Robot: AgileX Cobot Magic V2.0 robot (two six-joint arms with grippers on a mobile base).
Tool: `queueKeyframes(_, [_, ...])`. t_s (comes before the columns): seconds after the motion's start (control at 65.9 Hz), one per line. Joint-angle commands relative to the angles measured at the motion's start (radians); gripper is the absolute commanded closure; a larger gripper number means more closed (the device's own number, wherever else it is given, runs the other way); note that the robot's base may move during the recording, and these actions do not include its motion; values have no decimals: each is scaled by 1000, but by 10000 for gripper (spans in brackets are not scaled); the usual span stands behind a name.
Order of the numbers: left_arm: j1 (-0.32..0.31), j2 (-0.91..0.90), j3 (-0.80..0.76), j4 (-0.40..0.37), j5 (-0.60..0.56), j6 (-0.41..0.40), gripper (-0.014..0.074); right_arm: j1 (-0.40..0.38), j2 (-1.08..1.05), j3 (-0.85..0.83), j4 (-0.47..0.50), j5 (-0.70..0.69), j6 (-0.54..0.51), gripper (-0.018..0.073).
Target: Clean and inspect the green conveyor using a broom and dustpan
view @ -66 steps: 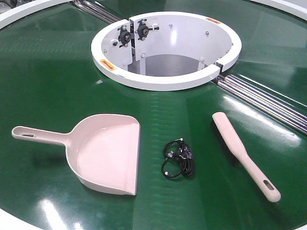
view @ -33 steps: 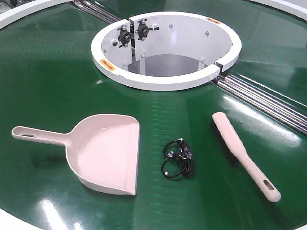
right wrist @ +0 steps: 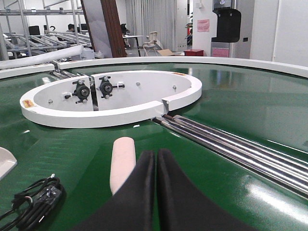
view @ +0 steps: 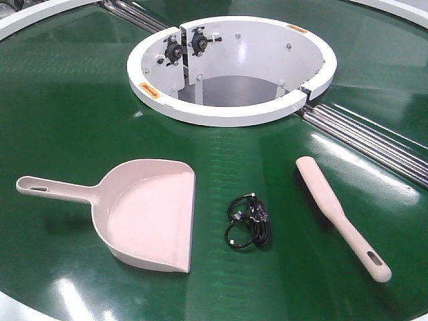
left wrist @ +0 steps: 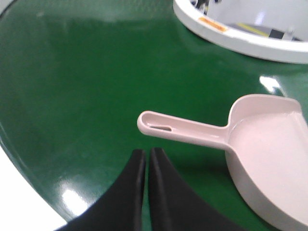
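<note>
**On the near belt: tools laid out, neither one taken up**

On the near side of the green conveyor (view: 67, 100) you see the dustpan (view: 150, 214) lying flat at the left. Its handle points left and its open mouth faces right, toward a tangled black cable (view: 249, 223). The broom (view: 334, 210) lies to the right of the cable and apart from it, with its handle toward the near right. Beyond all three stands the white ring housing (view: 227, 115), with metal rollers (view: 368, 137) running off to its right.

The left gripper (left wrist: 146, 153) hangs just on the near side of the dustpan handle's slotted end, its black fingers pressed together on nothing. The right gripper (right wrist: 155, 154) is likewise pressed together and empty. It is poised over the broom, whose far end shows just ahead and left of the tips.

Step in hand, as you may judge it: the approach to the tools, with no sweeping begun. Your next move calls for spreading each claw, lowering it astride its handle, and pinching firmly. Both handles lie flat on a glossy belt, so the fingers must reach low. The cable is the likely thing to be swept into the pan.

Count: one dustpan, one broom, one cable bundle, one ring housing, two grippers; the rollers are several parallel bars, too close-set to number
</note>
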Motion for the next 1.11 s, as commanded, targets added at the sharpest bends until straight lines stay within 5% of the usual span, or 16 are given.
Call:
queueKeyframes(0.0, [-4, 32, -35, -3, -66, -2, 601, 0, -18, 21, -1, -75, -2, 569])
queueKeyframes(0.228, [-4, 36, -35, 29, -40, 1, 510, 0, -18, 21, -1, -75, -2, 569])
queueKeyframes(0.637, [-4, 36, -35, 2, -34, -1, -8, 0, -18, 21, -1, -75, -2, 569])
queueKeyframes(0.834, [-4, 36, -49, -71, -60, 0, -9, 0, -18, 21, -1, -75, -2, 569])
queueKeyframes(0.956, [-4, 84, -145, -64, 73, 27, 32, 0, -18, 21, -1, -75, -2, 569])
queueKeyframes(1.092, [-4, 190, -304, -83, 228, 164, 56, 0, -18, 21, -1, -75, -2, 569])
